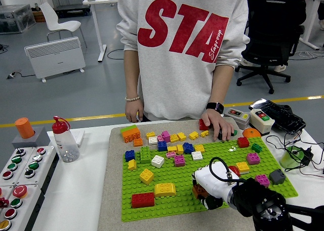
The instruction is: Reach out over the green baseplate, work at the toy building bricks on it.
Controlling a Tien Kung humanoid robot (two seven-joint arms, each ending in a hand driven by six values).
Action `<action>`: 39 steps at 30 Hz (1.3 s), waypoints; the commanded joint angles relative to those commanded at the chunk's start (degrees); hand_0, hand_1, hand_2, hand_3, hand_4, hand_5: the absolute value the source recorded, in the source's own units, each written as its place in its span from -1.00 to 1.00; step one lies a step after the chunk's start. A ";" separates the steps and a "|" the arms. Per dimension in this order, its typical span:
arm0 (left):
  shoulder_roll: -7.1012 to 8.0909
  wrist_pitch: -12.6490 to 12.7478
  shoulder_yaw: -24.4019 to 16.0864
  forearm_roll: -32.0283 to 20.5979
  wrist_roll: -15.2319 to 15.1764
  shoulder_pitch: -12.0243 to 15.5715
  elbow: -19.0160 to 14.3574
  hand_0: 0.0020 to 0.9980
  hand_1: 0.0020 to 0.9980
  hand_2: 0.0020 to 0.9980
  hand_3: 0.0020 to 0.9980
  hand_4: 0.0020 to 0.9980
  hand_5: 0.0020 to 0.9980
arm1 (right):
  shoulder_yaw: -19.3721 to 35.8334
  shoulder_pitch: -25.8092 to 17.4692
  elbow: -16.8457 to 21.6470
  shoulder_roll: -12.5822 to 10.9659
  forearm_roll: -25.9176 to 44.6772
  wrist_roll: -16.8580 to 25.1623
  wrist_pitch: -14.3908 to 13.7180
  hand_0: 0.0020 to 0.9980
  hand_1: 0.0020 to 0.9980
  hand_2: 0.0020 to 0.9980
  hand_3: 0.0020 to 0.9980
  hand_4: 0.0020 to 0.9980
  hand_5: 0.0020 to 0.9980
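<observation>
Green baseplate lies on a grey mat on the bench, bricks scattered over it. My right hand sits on its near part, fingers curled over a small dark-red brick. Person's hand rests on bricks at the baseplate's far edge.

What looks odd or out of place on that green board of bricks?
Mostly the person's hand, which rests over bricks at the far edge of the green baseplate while the robot's right hand works near the front. The bricks are scattered loosely; nothing looks spilled or broken.
</observation>
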 joint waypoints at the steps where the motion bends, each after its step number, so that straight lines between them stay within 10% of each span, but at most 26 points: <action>1: 0.01 0.00 0.04 -0.06 -0.01 -0.01 0.00 0.30 0.38 0.33 0.12 -0.44 1.00 | 0.03 -0.02 0.09 -0.06 -0.05 0.00 0.03 0.50 0.53 0.61 0.09 0.08 -0.49; 39: 0.10 0.10 0.33 -0.57 -0.15 -0.42 0.00 0.30 0.38 0.33 0.12 -0.44 1.00 | -0.05 -0.15 -0.22 -0.62 -0.36 0.00 0.79 0.45 0.51 0.60 0.08 0.05 -0.48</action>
